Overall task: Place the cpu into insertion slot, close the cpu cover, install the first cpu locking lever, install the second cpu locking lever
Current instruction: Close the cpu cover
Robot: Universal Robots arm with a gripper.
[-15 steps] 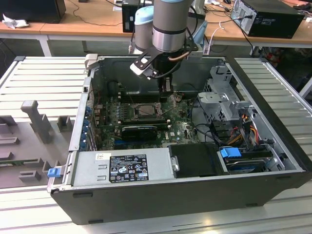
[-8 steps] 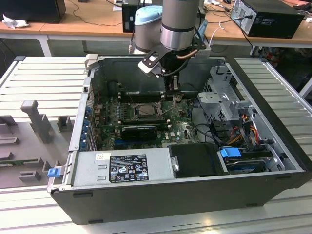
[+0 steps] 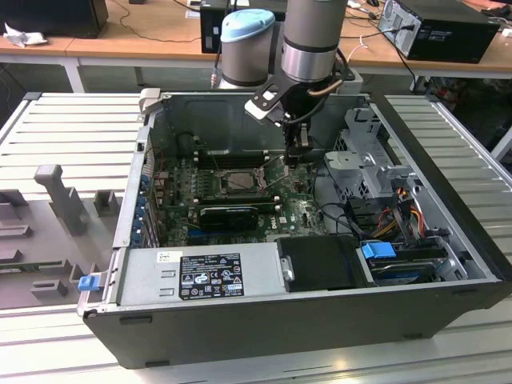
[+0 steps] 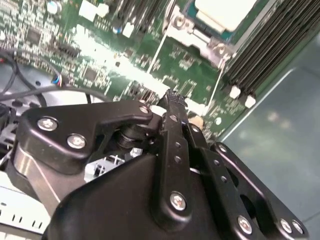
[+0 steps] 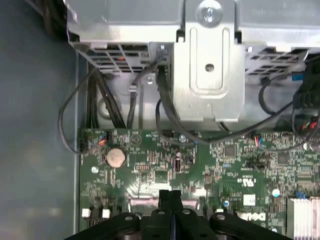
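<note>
Grey slatted table (image 3: 72, 128); claw (image 3: 300, 158) inside case (image 3: 320, 324)

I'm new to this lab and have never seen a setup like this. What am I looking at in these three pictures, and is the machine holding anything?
This is a robot arm reaching into an open computer case that lies on a slatted metal table. The exterior view comes from a camera standing off the arm. Both wrist views come from cameras riding on the arm, looking past its black pincer at the green circuit board. The pincer looks shut, with nothing seen between its fingers. In the second wrist view the cpu, a pale square chip, sits in the insertion slot a little beyond the pincer's tip.
</note>
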